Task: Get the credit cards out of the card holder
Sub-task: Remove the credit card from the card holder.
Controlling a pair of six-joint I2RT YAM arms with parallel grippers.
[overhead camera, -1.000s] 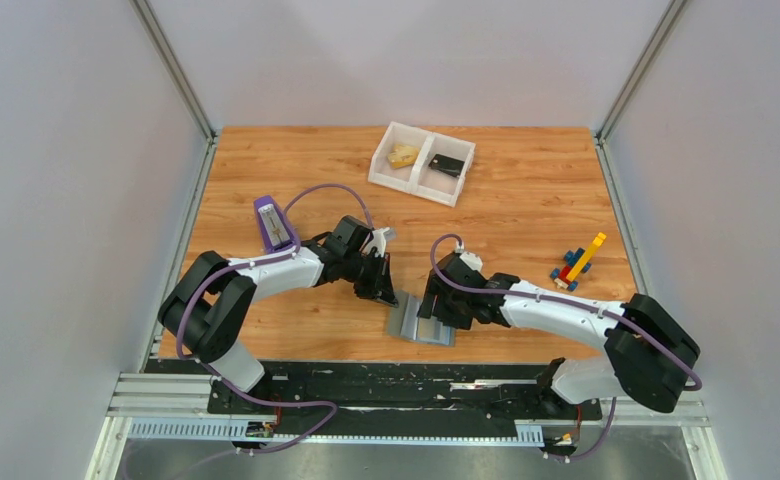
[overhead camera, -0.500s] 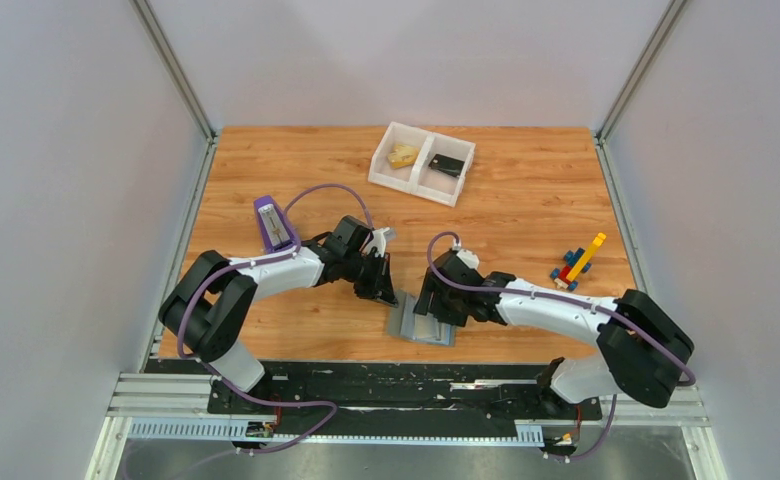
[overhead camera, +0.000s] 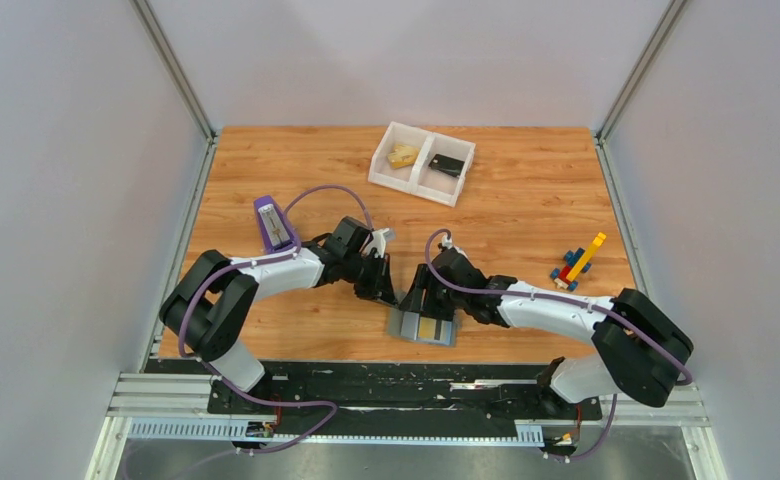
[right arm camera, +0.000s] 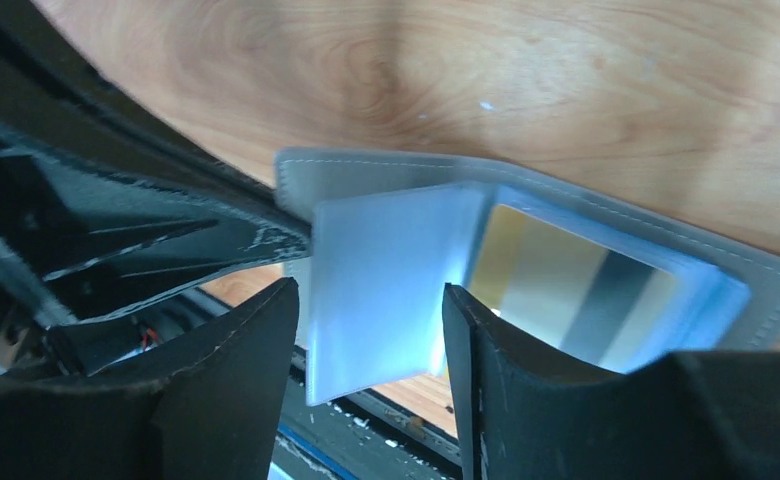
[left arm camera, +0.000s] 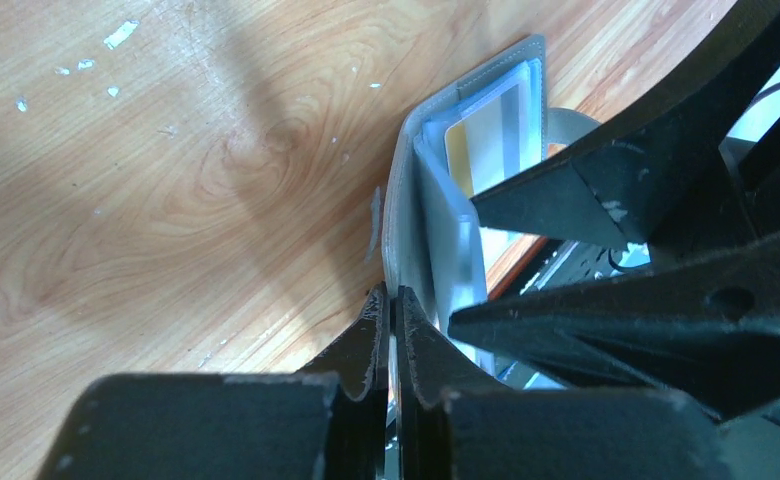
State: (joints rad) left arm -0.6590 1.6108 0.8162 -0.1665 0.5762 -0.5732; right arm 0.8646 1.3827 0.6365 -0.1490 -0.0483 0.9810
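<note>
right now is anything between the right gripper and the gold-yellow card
Yes: a translucent plastic sleeve page stands between the fingers of the right gripper; the gold-yellow card lies beyond it in the grey bifold wallet.

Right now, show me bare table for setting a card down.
Free: between the white tray and the card holder; far-left corner past the purple object; far-right corner past the block toy. Crowded: near centre, left claw and right claw at that holder.

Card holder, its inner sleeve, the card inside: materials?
Card holder: grey leather or faux leather, matte, with a stitched seam along the edge.
Sleeve: soft translucent plastic, frosted; light passes through it.
Credit card: likely rigid plastic, glossy gold with a grey stripe, seen through another sleeve.
</note>
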